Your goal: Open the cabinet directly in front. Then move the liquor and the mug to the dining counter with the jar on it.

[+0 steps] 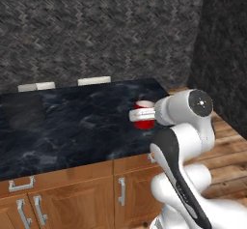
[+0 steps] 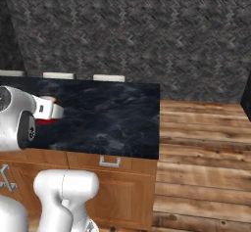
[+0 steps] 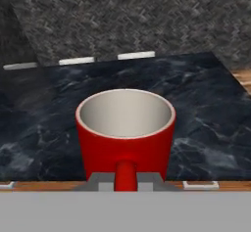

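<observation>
Hand on mug handle

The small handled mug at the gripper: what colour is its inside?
Whitish grey inside the red mug, clearest in the hand view.

Premises: rendered kitchen. Black marbled dining counter on brown wooden cabinet fronts with silver handles; grey herringbone-tiled wall at 12 o'clock; plank wood floor at 3 o'clock.
</observation>
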You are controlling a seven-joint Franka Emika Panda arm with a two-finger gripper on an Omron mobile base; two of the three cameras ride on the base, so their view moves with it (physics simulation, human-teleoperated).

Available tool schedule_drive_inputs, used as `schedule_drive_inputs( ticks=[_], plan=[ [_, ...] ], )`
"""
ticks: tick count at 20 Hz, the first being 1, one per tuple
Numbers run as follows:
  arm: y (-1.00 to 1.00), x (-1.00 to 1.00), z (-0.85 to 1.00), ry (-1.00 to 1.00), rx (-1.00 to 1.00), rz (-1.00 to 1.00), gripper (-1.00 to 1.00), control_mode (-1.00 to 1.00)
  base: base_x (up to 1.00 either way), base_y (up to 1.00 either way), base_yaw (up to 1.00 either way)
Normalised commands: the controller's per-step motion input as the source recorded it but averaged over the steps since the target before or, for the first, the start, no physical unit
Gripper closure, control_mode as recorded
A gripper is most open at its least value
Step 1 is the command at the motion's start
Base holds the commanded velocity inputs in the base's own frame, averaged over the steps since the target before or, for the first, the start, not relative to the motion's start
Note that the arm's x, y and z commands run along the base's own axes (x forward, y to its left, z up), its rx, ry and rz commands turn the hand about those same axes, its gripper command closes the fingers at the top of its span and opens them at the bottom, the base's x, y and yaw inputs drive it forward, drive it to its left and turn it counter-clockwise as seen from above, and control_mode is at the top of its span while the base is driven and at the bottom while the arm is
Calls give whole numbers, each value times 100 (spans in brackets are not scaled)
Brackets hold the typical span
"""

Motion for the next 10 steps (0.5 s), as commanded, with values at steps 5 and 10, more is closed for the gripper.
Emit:
schedule_drive_inputs(
  ticks=[5,10],
  plan=[
    [-39,28,0,5,9,27,100,-100,0,0,0],
    [-9,59,-12,2,1,16,100,-100,0,0,0]
  ],
)
